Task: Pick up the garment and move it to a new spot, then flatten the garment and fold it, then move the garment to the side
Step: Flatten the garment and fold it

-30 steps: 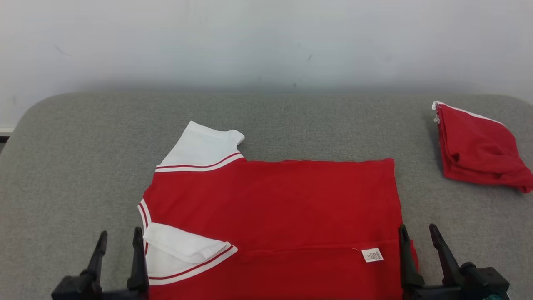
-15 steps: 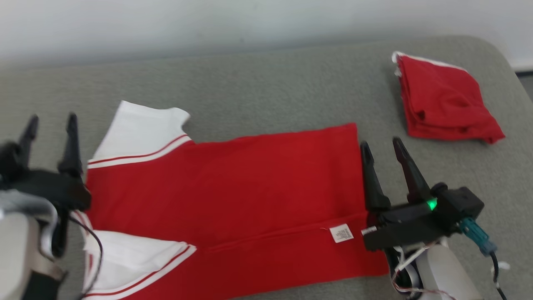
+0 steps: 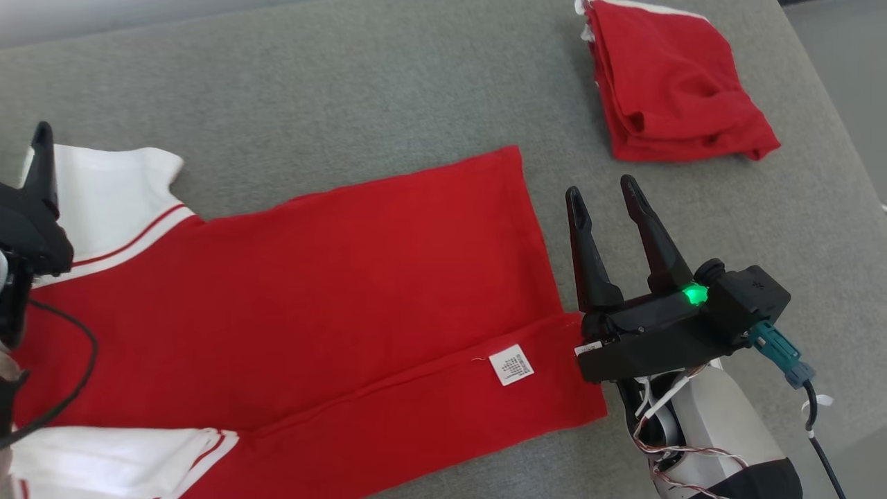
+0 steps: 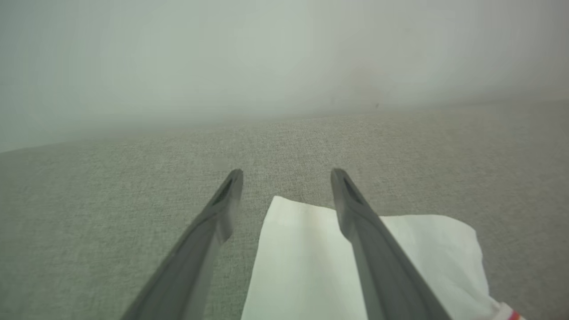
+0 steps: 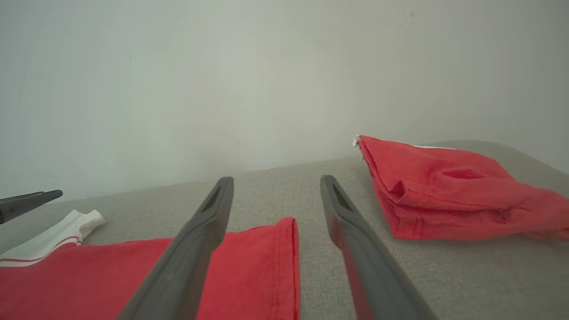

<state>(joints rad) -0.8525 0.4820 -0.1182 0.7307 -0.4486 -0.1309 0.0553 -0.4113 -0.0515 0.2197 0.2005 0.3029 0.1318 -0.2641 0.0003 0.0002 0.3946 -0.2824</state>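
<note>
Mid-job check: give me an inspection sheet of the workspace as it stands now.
Surface: grey padded top, fabric-covered.
Job's things: red shirt spread out, near edge folded over with the label showing; far white sleeve lying out.
Clutter: folded red garment at the far right, apart from the shirt.
Grippers: left gripper open over the white sleeve; right gripper open beside the shirt's hem, holding nothing.
Cables: black cable loops over the shirt by the left arm; loose wires at the right wrist.
Surroundings: pale wall behind; grey floor past the right edge.
</note>
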